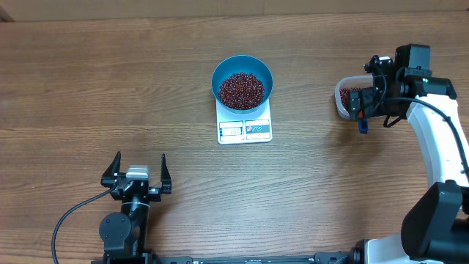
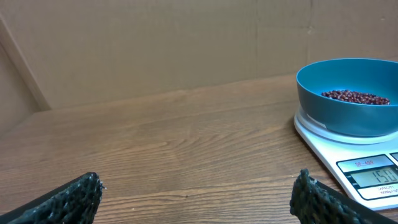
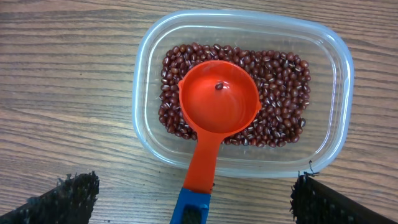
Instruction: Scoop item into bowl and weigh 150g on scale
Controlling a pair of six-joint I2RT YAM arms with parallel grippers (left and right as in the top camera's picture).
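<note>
While the bowl [image 1: 218,73] of beans [image 1: 242,89] sits on the scale [image 1: 245,130] overhead, the left fingers [image 1: 116,165] stand wide, empty. Left wrist: the display [image 2: 380,177] seems on target. Right wrist: right fingers [image 3: 74,196] gape over the scoop [image 3: 217,102] resting in the tub [image 3: 146,62]; only withdrawal likely remains

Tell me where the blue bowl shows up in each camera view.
Overhead: bowl top centre, on the scale.
Left wrist: bowl at right edge, on the scale.
Right wrist: not in it; only the tub of beans with a scoop.
Landmark: the scale links overhead and left wrist; the tub, at overhead's right, links right wrist.
</note>
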